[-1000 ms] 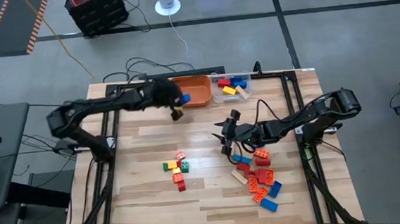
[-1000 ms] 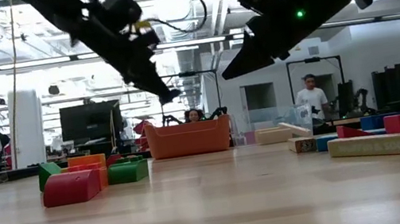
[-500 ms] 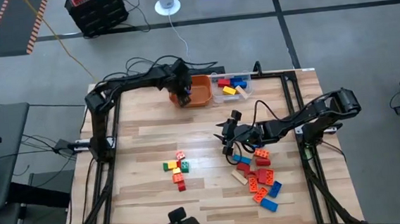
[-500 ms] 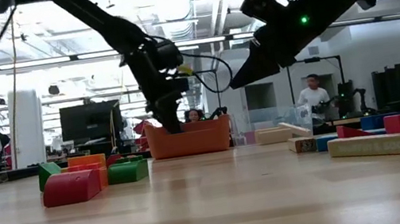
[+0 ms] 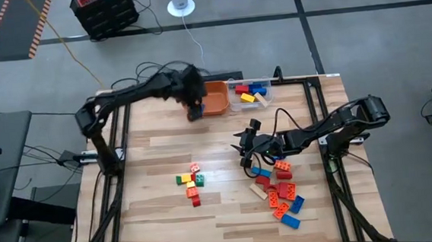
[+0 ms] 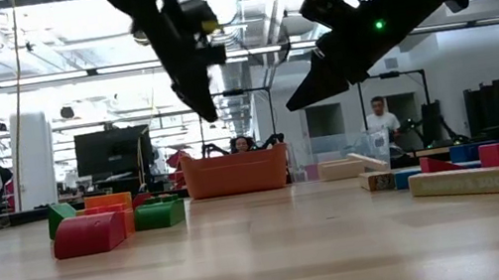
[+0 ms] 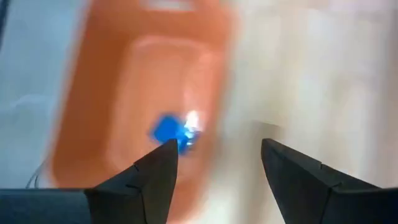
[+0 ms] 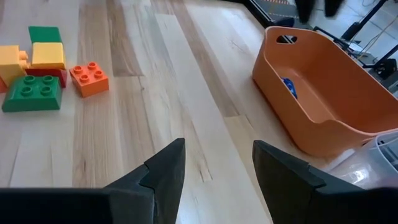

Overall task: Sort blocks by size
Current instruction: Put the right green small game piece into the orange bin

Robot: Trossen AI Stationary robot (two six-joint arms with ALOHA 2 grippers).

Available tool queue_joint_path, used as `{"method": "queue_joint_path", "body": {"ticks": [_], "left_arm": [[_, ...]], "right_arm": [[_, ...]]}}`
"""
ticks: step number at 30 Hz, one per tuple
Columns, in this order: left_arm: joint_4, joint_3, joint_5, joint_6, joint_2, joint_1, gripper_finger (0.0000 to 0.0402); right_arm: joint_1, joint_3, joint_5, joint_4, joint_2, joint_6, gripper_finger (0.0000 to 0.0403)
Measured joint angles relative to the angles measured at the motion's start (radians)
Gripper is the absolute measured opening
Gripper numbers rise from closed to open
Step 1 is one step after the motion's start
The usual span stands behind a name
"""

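Note:
My left gripper point(image 5: 194, 112) hangs open above the near left rim of the orange bowl point(image 5: 214, 98) at the table's far edge; nothing is between its fingers point(image 7: 155, 177). Inside the bowl lies a blue block point(image 7: 166, 130). My right gripper point(image 5: 242, 146) hovers open over bare wood right of centre, also with nothing in it point(image 8: 214, 162). A cluster of small blocks point(image 5: 191, 182) lies on the table at centre. A pile of bigger blocks point(image 5: 282, 189), red, orange and blue, lies under the right arm.
A clear container point(image 5: 251, 92) with red, blue and yellow blocks stands right of the bowl. A black frame point(image 5: 118, 143) edges the table. Bare wood lies between the two block groups and the bowl. A person point(image 6: 384, 129) stands in the room beyond.
My left gripper swung toward the far edge, dipped down into the orange bowl, then rose clear of it and drew slightly back toward the near edge. My right arm kept still.

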Motion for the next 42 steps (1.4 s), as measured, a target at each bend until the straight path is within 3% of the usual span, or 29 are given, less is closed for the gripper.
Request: {"method": "queue_joint_path", "body": {"ticks": [9,14,20,28,32,42], "left_arm": [[0.044,-0.312,0.003,0.048,-0.157,-0.357,0.0226],[0.107,-0.424,-0.098,0.087,-0.187,-0.496,0.0226],[0.062,-0.446,-0.104,-0.028,-0.19,-0.548,0.0226],[-0.09,-0.447,-0.036,-0.385,-0.197,-0.617,0.0226],[-0.083,-0.475,-0.037,-0.52,-0.196,-0.675,0.0226],[-0.02,-0.5,-0.075,-0.635,-0.196,-0.71,0.0248]], "right_arm": [[0.0,0.0,0.005,-0.016,0.0,0.007,0.0217],[0.0,0.0,0.005,-0.012,0.0,0.006,0.0217],[-0.006,0.0,0.008,-0.055,0.0,0.056,0.0217],[-0.017,0.0,0.011,-0.072,0.0,0.079,0.0217],[-0.02,0.0,0.012,-0.071,0.0,0.081,0.0217],[-0.014,0.0,0.012,-0.045,0.0,0.081,0.0217]]}}
